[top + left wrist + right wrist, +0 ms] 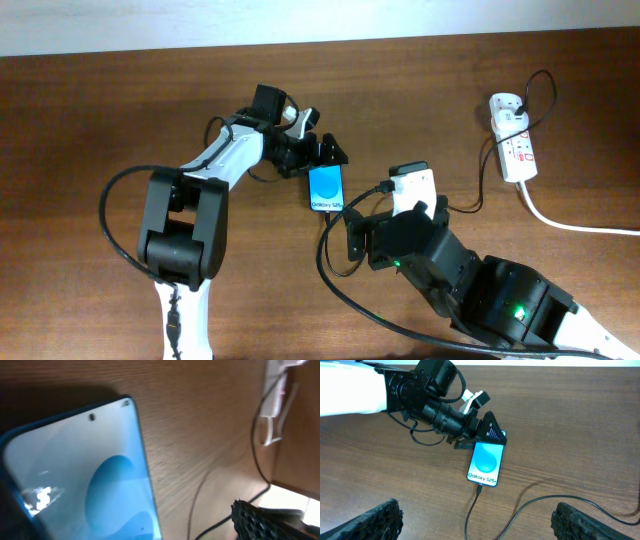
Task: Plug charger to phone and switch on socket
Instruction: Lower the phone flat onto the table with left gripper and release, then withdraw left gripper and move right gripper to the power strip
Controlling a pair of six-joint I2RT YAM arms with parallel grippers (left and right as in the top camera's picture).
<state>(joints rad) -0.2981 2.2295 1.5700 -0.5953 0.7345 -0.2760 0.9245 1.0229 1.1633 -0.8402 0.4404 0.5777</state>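
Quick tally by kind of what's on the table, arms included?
phone: 1
charger cable: 1
power strip: 1
robot arms: 2 (left arm, right arm)
Total: 5

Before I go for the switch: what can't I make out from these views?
Switch position on the socket: too small in overhead; blurred and cut by the edge in left wrist.
Whether the charger is fully seated in the phone: too small in right wrist.
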